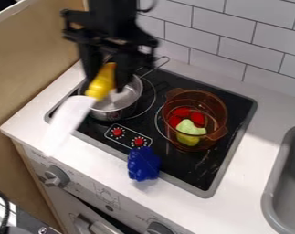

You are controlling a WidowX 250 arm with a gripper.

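Black gripper point(105, 81) is holding the yellow handle point(102, 82) of a white-bladed utensil point(66, 119), hanging over the metal pot point(113, 114). Probably light, stiff plastic; blade's looking slick and front-heavy. Handle's offering the better hold.

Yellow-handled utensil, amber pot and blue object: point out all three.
Yellow-handled utensil point(102, 83): camera view, on its yellow handle.
Amber pot point(196, 97): camera view, on the inner wall, far side, just below the rim.
Blue object point(143, 163): camera view, at the middle of its body.
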